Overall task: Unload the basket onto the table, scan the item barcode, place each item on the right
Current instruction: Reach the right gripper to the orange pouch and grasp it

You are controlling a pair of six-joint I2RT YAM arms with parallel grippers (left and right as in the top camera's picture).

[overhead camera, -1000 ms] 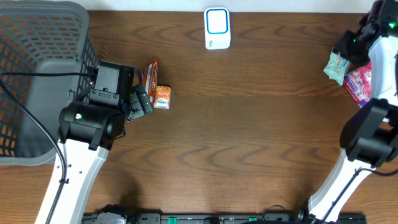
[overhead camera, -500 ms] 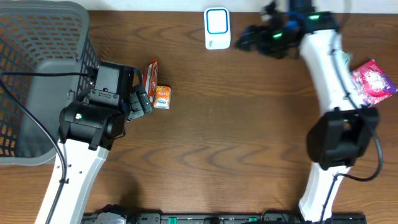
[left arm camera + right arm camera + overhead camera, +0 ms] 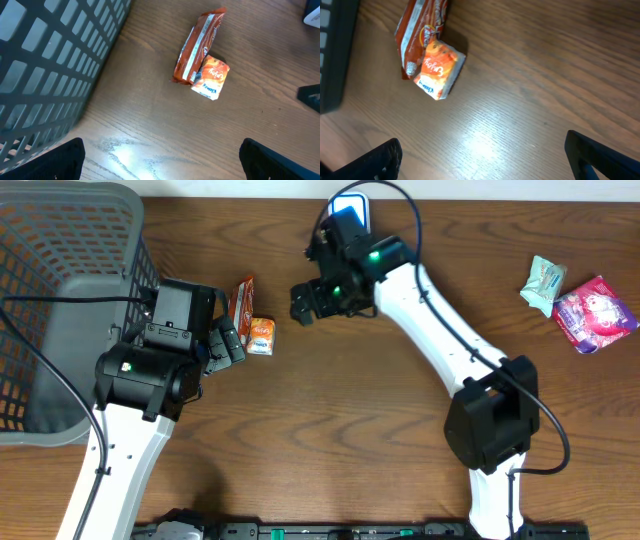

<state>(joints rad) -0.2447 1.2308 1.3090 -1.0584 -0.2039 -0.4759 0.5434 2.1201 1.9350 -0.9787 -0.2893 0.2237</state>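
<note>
1. Right now, two items lie touching on the wooden worktop [image 3: 400, 430], in the upper left-centre of the overhead view: a small orange carton [image 3: 261, 336] and a long red-orange snack packet [image 3: 241, 300].
2. The carton sits at the lower end of the snack packet, against its right edge. Both lie flat on the wood and nothing holds them.
3. The left gripper [image 3: 225, 342] sits just left of the carton in the overhead view. Its wrist view shows the fingertips [image 3: 65, 160] far apart in the bottom corners with bare wood between them, so it is open and empty.
4. The right gripper [image 3: 306, 300] reaches in from the right side of the frame and hovers near the pair, a little to their right and apart from them.
5. In the right wrist view its fingers [image 3: 375, 162] stand wide at the bottom corners – open, holding nothing – with the carton and snack packet in the upper left.
6. A white scanner [image 3: 355, 200] with a blue face stands at the top centre edge of the overhead view, partly hidden behind the right arm.
7. A dark mesh basket [image 3: 60, 280] fills the upper left corner, beside the left arm.
8. At the upper right, a mint-green packet [image 3: 545, 280] and a pink packet [image 3: 597, 312] lie just beside each other, well apart from everything else.
</note>
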